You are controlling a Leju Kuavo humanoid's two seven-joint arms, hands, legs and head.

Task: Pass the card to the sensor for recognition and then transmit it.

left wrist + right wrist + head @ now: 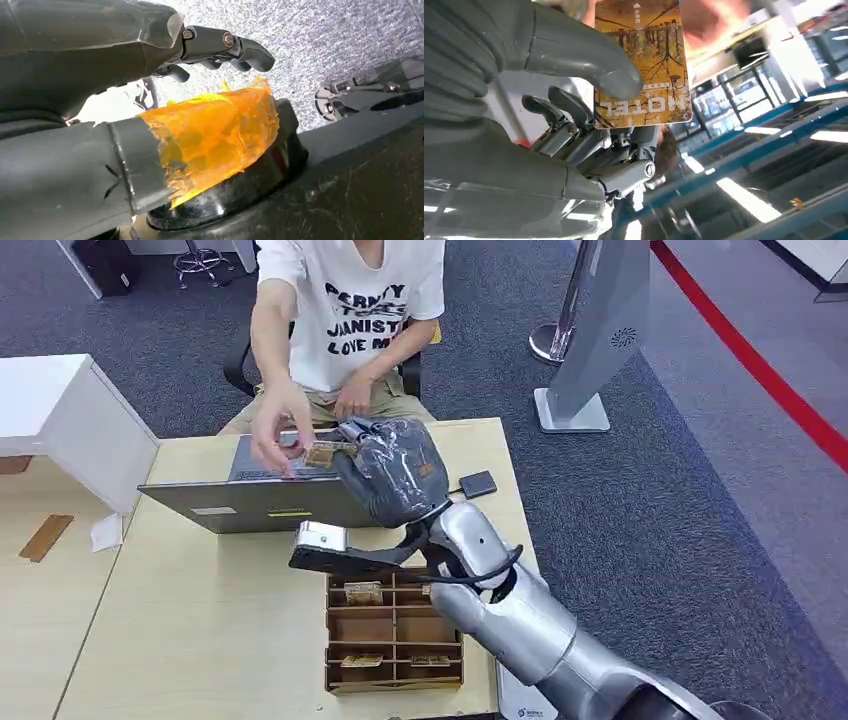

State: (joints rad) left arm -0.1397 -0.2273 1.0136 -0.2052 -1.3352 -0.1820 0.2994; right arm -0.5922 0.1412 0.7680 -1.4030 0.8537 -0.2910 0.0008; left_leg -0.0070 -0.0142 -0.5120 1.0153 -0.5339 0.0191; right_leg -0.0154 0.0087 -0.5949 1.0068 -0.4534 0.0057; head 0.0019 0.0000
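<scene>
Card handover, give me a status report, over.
Right hand pinches the card above the laptop. Person's hand at the card. Left hand holds nothing, fingers curled.

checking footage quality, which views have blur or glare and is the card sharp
Right wrist view: card sharp, the person's hand behind it blurred, ceiling lights blown out. Left wrist view: bright patch near the left hand. Head view: even light, person's hand slightly motion-blurred.
</scene>
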